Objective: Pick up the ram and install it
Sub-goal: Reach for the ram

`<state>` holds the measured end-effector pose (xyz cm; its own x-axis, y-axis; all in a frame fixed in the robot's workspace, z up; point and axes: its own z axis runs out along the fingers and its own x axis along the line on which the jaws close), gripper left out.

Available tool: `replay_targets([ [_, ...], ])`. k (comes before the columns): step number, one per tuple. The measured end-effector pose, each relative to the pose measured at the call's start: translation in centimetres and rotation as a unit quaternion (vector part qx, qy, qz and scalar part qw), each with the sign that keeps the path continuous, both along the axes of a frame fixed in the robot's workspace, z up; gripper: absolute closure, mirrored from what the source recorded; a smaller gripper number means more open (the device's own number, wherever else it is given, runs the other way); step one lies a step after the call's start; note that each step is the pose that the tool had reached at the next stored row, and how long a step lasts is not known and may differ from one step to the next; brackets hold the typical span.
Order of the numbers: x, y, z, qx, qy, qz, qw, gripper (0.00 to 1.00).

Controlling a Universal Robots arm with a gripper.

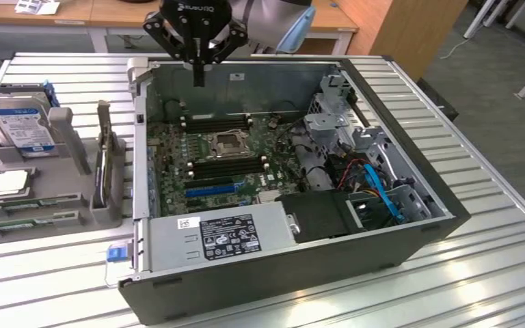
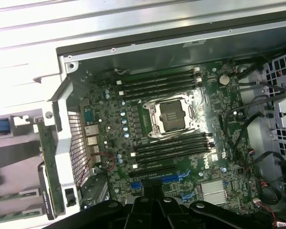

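Black two-fingered hand (image 1: 199, 76) (image 2: 152, 193) on the grey arm: fingers pressed together, clamped on nothing. Hovers over the inside of the open dark desktop computer case (image 1: 290, 290), above the green motherboard (image 1: 167, 147) (image 2: 114, 167) and close to its long black memory slots (image 1: 215, 123) (image 2: 157, 81).

Long, thin green circuit-board stick, the ram (image 1: 107, 160) (image 2: 44, 167): not in the hand and well apart from it, outside the case wall toward the exterior view's left. Stands on edge in a grey plastic holder (image 1: 62, 184) on the slatted metal bench (image 1: 44, 273), just beside the case's side.

Farther from the hand than the ram, in the same holder: an upright silver hard drive with a blue label (image 1: 21, 123) and a flat square processor chip (image 1: 11, 183).
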<state>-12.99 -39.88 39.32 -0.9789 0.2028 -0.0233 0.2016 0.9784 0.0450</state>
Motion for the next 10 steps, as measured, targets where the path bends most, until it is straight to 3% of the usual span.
replay_targets([
  [10, -4.4, -0.04, -0.01, 0.0, 0.0, 0.004, 1.0, 0.89],
])
